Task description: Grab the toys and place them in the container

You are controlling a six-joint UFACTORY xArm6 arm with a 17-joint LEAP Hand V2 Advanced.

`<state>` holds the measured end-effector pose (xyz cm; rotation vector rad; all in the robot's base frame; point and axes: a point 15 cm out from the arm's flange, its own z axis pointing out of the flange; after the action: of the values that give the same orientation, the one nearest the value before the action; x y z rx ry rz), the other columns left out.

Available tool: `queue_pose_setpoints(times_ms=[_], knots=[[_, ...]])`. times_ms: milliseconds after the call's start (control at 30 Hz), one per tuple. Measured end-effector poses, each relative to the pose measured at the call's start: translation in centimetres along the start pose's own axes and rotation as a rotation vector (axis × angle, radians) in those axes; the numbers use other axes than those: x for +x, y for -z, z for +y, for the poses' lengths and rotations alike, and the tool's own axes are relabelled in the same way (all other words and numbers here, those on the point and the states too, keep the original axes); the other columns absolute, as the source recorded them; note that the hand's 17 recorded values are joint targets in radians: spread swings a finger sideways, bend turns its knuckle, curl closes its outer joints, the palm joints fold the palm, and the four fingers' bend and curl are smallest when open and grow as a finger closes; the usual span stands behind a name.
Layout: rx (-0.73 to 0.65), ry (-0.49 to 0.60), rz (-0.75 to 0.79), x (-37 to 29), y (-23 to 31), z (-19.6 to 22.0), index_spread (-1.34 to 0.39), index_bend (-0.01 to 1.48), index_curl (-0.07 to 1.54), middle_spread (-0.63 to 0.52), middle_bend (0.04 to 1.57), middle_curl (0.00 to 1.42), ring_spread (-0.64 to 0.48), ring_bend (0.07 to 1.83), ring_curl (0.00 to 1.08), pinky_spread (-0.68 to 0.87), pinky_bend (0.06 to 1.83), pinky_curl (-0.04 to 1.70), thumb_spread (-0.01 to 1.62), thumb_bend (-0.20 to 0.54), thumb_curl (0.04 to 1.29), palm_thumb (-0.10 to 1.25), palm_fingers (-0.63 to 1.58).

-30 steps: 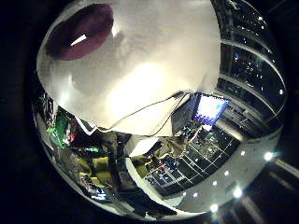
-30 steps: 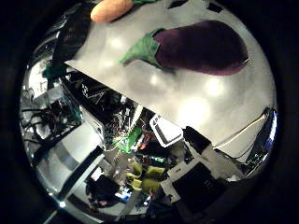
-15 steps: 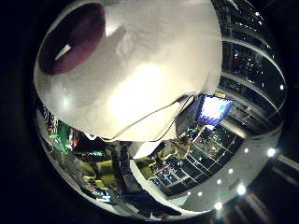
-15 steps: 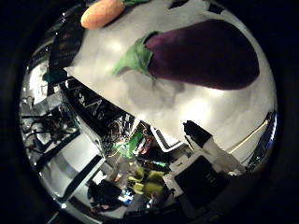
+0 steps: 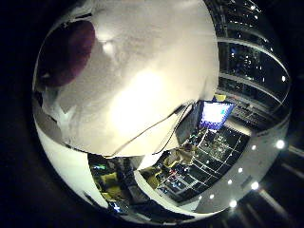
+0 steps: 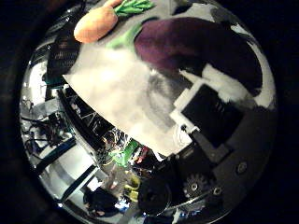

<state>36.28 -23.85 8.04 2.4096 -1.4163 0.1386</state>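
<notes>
A purple eggplant toy [image 6: 196, 46] with a green stalk lies on the white table [image 5: 142, 95] and fills much of the thumb side view, close under my palm. One end of it also shows as a dark purple shape in the little finger side view. My hand [image 6: 205, 121] reaches in with a white and black finger curled against the eggplant's side. An orange carrot toy [image 6: 96, 25] with green leaves lies on the table beside the eggplant's stalk end. No container shows in either view.
A dark ribbed object [image 6: 63, 51] lies at the table's edge near the carrot. Beyond the edge are cluttered benches with electronics [image 6: 126, 154] and a lit monitor [image 5: 216, 114]. White table surface stretches away from the eggplant.
The palm has come down closer to the eggplant, which looms larger. A white and black finger has curled into the thumb side view against the eggplant.
</notes>
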Motion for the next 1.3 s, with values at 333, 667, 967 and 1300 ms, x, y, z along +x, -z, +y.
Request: queue_pose_setpoints(times_ms=[333,667,967,1300], knots=[[0.055,-0.02,0.041,1.6,1.3,-0.7,-0.48,0.65,0.55,-0.3,0.94,0.72,-0.32,1.11,0.61,-0.41,1.11,0.6,0.79,-0.02,0.5,1.06,1.12],[0.127,-0.084,0.12,3.3,12.9,-1.5,-0.46,0.67,0.7,-0.27,1.01,0.77,-0.29,1.17,0.65,-0.37,1.16,0.69,0.78,-0.024,0.51,1.07,1.06],[0.281,-0.033,-0.111,-7.0,26.1,-9.4,-0.47,0.61,0.8,-0.26,1.01,0.78,-0.29,1.17,0.66,-0.37,1.14,0.73,0.78,-0.024,0.51,1.07,1.06],[0.364,0.097,-0.207,-21.2,34.2,-18.8,-0.49,0.57,0.87,-0.25,1.02,0.78,-0.29,1.17,0.67,-0.37,1.13,0.75,0.78,-0.024,0.51,1.06,1.07]])
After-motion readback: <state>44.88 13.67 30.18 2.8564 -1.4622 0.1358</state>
